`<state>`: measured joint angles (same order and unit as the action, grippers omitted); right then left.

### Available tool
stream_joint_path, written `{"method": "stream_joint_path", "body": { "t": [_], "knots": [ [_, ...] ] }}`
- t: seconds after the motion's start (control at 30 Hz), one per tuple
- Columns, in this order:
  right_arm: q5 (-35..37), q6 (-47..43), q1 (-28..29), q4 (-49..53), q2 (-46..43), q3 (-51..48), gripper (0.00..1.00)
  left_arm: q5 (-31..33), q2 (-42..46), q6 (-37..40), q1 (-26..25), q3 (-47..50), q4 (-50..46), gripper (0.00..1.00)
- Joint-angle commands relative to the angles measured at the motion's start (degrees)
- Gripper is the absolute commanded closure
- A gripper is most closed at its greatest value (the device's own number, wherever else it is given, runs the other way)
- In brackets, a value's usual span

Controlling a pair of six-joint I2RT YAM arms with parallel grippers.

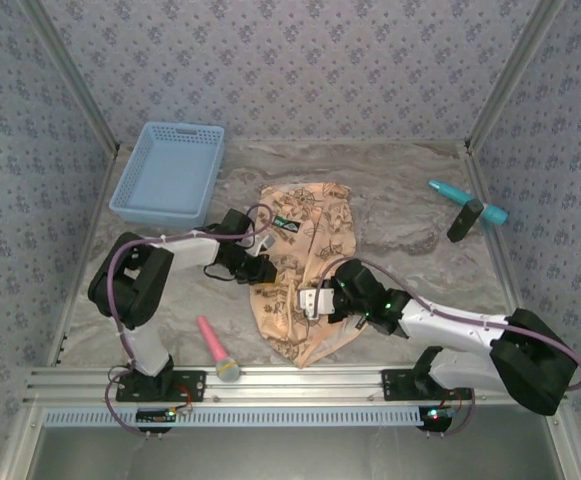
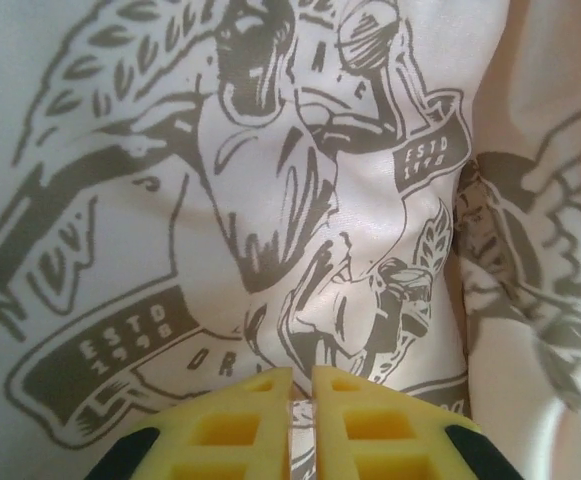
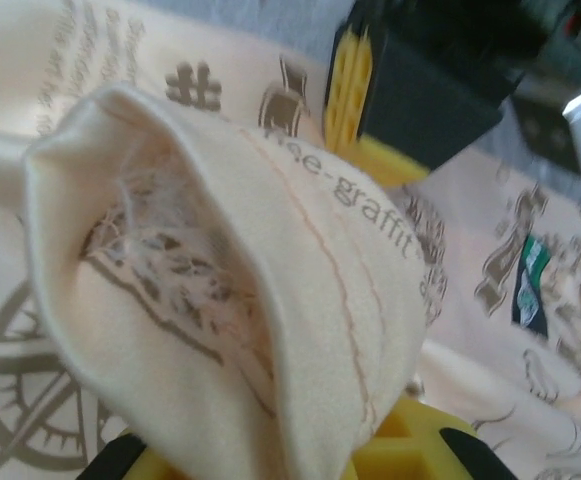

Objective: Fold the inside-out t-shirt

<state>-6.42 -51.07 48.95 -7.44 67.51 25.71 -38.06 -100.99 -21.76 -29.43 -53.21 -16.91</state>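
— Inside-out t-shirt (image 1: 320, 215), position?
— Mid-table, rumpled. My right gripper (image 1: 312, 302) pinches a fold of it; my left gripper (image 2: 302, 385) sits nearly closed over its print.
— Containers?
— Blue basket (image 1: 182, 127), far left, apart from the cloth.

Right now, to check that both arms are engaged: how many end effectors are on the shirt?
2. The left end effector is at the left edge of the shirt. The right end effector is over its middle, with cloth bunched against it.
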Motion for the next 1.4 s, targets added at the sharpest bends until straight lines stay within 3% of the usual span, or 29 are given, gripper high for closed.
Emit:
{"method": "stream_joint_path", "body": {
  "t": [0.0, 0.13, 0.23, 0.33, 0.37, 0.4, 0.43, 0.47, 0.63, 0.77, 0.9, 1.0, 1.37],
  "knots": [
    [-0.19, 5.28, -2.68, 1.13, 2.65, 3.24, 0.81, 1.96, 8.62, 1.01, -0.64, 1.69, 0.39, 0.72],
    [-8.35, 10.93, -7.41, 2.07, 5.51, 5.95, 0.67, 2.59, 18.31, 3.9, -2.64, 3.72, -0.42, 0.56],
    [-21.73, 16.46, -13.49, 8.95, 5.17, 10.47, 0.57, 7.4, 22.36, 8.42, -6.95, 3.68, -1.31, 0.48],
    [-22.86, 22.47, -16.39, 8.98, 0.95, 10.41, 0.55, 10.39, 24.24, 18.92, -12.76, 3.21, -1.28, 0.44],
    [-23.82, 23.75, -17.4, 9.56, -0.64, 10.39, 0.3, 13.28, 24.77, 22.51, -14.84, 3.06, -1.33, 0.38],
    [-23.75, 24.7, -18.15, 10.8, -2.61, 10.45, 0.29, 16.27, 24.96, 26.24, -16.79, 2.65, -1.22, 0.3],
    [-22.53, 25.94, -18.35, 11.53, -4.93, 10.11, 0.29, 17.59, 24.75, 29.91, -18.51, 2.17, -1.27, 0.28],
    [-22.21, 26.67, -18.56, 12.34, -7.27, 9.78, 0.29, 19.14, 24.27, 31.68, -19.51, 1.45, -1.53, 0.19],
    [-13.15, 32.12, -19.97, 14.11, -18.43, 5.66, 0.28, 24.38, 18.46, 35.15, -20.08, -5.41, -7.1, 0.17],
    [1.58, 51.96, -22.33, 13.46, -22.43, 4.5, 0.08, 27.28, 16.51, 37.33, -19.17, -7.16, -8.5, 0.18],
    [-6.84, 60.61, -26.36, 16.65, -18.28, 7.84, 0.17, 25.32, 16.36, 37.46, -16.04, -8.72, -8.51, 0.2],
    [-12.65, 59.69, -26.61, 17.53, -14.83, 9.34, 0.2, 24.13, 15.71, 37.99, -14.05, -10.04, -9.64, 0.2],
    [-18.42, 57.33, -26.67, 14.89, -8.13, 10.58, 0.22, 9.94, 8.16, 45.99, -12.67, -15.83, -14.11, 0.21]
  ]
}}
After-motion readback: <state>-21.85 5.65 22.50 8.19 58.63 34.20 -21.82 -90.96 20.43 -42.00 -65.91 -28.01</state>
